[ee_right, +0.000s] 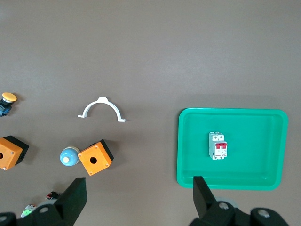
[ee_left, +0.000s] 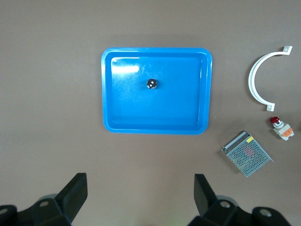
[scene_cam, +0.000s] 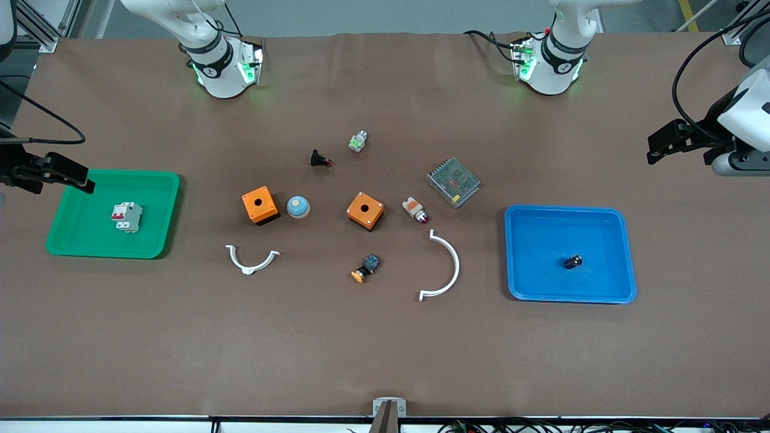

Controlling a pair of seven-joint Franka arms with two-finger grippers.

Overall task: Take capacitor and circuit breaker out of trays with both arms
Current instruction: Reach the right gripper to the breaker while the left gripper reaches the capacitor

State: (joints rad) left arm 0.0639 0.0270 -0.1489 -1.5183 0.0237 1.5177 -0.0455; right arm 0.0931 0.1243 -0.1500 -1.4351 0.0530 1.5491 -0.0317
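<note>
The white-grey breaker (scene_cam: 127,216) with red levers lies in the green tray (scene_cam: 78,240) at the right arm's end of the table; it also shows in the right wrist view (ee_right: 217,145). The tiny black capacitor (scene_cam: 573,262) lies in the blue tray (scene_cam: 541,282) at the left arm's end, and shows in the left wrist view (ee_left: 152,84). My right gripper (scene_cam: 66,173) (ee_right: 139,186) is open and empty, up over the green tray's edge. My left gripper (scene_cam: 662,144) (ee_left: 139,183) is open and empty, up over the table beside the blue tray.
Between the trays lie two orange boxes (scene_cam: 260,205) (scene_cam: 365,210), a blue dome (scene_cam: 298,207), two white curved clips (scene_cam: 251,260) (scene_cam: 445,267), a mesh power supply (scene_cam: 453,181), a red-tipped lamp (scene_cam: 415,210), an orange-capped button (scene_cam: 366,268) and two small parts.
</note>
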